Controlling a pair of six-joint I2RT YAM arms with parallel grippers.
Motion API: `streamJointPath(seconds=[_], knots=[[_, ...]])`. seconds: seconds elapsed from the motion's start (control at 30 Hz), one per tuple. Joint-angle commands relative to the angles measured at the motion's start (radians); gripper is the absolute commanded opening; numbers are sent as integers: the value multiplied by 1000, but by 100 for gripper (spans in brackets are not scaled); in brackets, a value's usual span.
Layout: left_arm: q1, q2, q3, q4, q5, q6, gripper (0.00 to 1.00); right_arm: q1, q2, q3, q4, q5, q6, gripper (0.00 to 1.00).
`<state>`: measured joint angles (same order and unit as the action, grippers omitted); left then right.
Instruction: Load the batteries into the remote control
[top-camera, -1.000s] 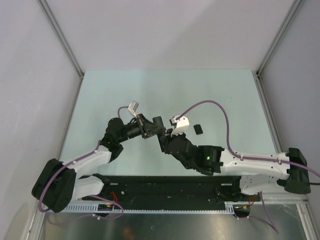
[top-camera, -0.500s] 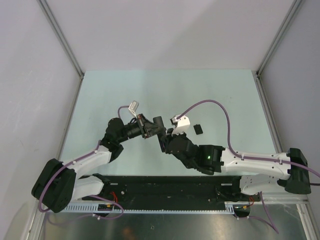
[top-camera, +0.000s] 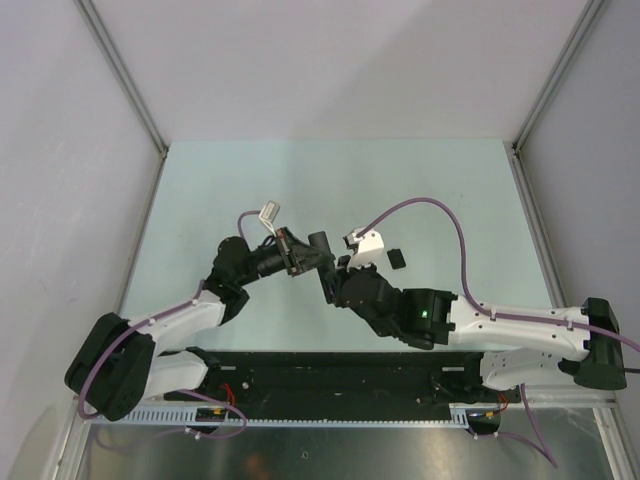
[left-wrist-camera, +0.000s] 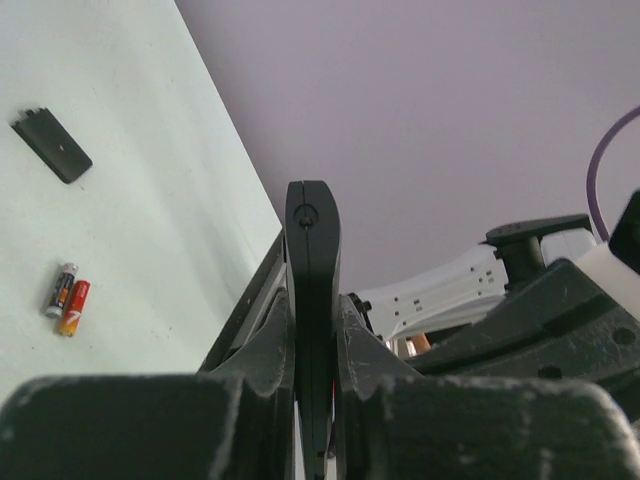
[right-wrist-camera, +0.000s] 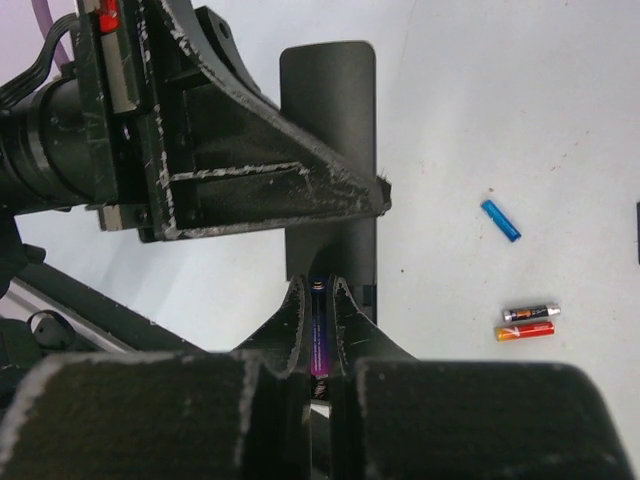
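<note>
My left gripper (left-wrist-camera: 314, 305) is shut on the remote control (left-wrist-camera: 312, 250), a slim black bar held edge-on and off the table. In the right wrist view the remote control (right-wrist-camera: 328, 120) faces me flat, with the left fingers (right-wrist-camera: 250, 175) across it. Against its lower part my right gripper (right-wrist-camera: 319, 290) is shut on a dark, purple-sheened battery (right-wrist-camera: 319, 335). On the table lie a blue battery (right-wrist-camera: 500, 221), a red-orange battery (right-wrist-camera: 524, 329) and a dark one (right-wrist-camera: 530, 313) beside it. The grippers meet mid-table (top-camera: 318, 268).
A small flat black cover (left-wrist-camera: 52, 146) lies on the pale table to the right of the grippers (top-camera: 396, 258). The red-orange and dark pair (left-wrist-camera: 67, 298) lies nearer than it in the left wrist view. Purple cables loop over both arms. Grey walls enclose the table.
The right arm has shifted slightly; both grippers stay together with their grips unchanged.
</note>
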<state>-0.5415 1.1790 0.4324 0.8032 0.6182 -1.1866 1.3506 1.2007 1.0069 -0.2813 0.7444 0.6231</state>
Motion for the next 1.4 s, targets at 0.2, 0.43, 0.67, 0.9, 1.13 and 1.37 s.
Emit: streamJointPath(seconds=[0.2,0.43,0.67,0.9,1.13,1.37], knots=[[-6,45,46,65,-41,-28,0,13,-18,48,-30,-2,-2,0],[-5,42,78,65,-31,-34,0,12,-16,48,-68,27,13,0],[-5,54,71,65,-14,-59,0,16,-26,48,-9,65,-52,0],[-8,97,81,65,20,-94,0,2,-32,48,50,76,-122,0],[-9,107,95,65,31,-99,0,-19,-23,47,24,76,-117,0],[-18,102,106,67,32,-100,0,-24,0,47,39,72,-123,0]])
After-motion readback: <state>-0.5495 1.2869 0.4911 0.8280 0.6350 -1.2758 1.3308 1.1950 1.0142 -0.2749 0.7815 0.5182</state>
